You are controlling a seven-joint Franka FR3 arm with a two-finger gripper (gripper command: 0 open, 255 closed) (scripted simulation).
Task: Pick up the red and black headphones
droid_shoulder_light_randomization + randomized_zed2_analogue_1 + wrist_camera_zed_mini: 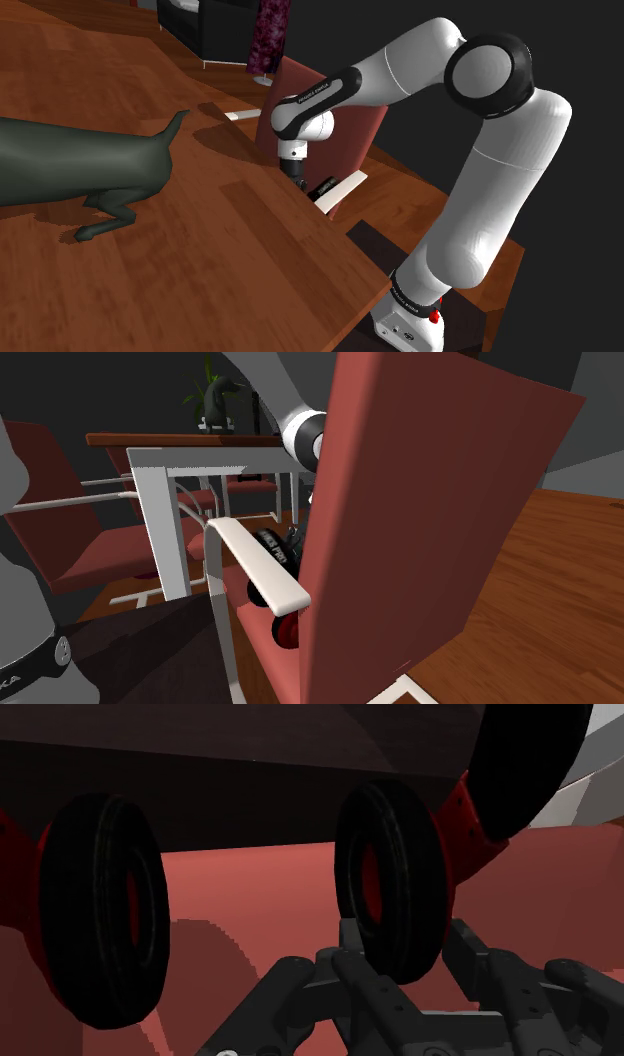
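Black two-finger pincer point(405, 939) set wide astride one ear cup of the red and black headphones point(105, 904), down on the seat of a red-brown chair point(430, 502).
The headphones stand on the chair's seat point(250, 884), under its white armrest point(255, 562), with both round black cushions facing each other; one cup sits directly between the two spread fingers point(352, 939), which flank it closely without clearly pressing on it, so nothing is held; the other cup stands free, well to one side of the pincer; in the shoulder view the white arm reaches down past the edge of the brown wooden counter point(200, 250), on which a dark green dog figure point(70, 165) stands.
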